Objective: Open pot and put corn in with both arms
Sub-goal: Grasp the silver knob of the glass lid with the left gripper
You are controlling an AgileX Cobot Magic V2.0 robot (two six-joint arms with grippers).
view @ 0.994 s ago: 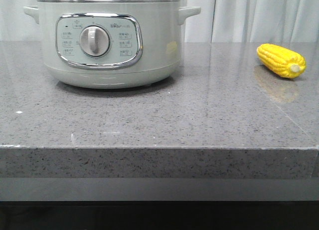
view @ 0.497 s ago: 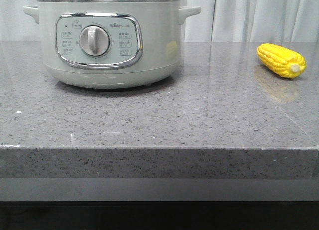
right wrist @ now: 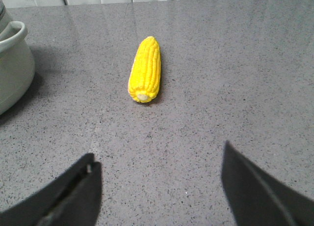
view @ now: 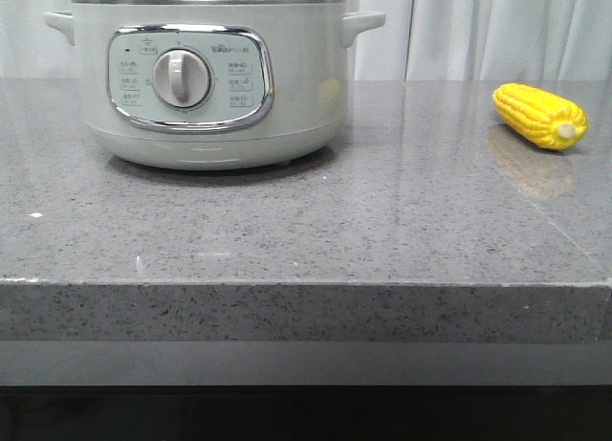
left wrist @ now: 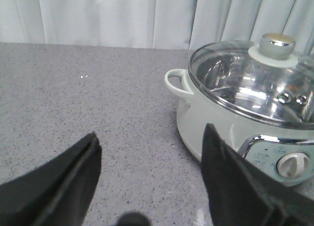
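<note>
While the front view is showing only the pot (view: 206,77) and the corn (view: 539,116) lying well apart on the counter (view: 306,231), the left wrist view is revealing the glass lid (left wrist: 252,81) sitting on the pot, with the left gripper (left wrist: 149,182) hovering spread open beside it. The right wrist view is showing the right gripper (right wrist: 159,187) hanging wide open, near the corn.

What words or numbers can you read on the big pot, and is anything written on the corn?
Pot, control panel: a small logo above the dial and small labels at both sides, all too small and blurred to read.
Dial: no number or word to be made out.
Glass lid: no writing visible.
Corn: no writing.
Counter: no writing.
</note>
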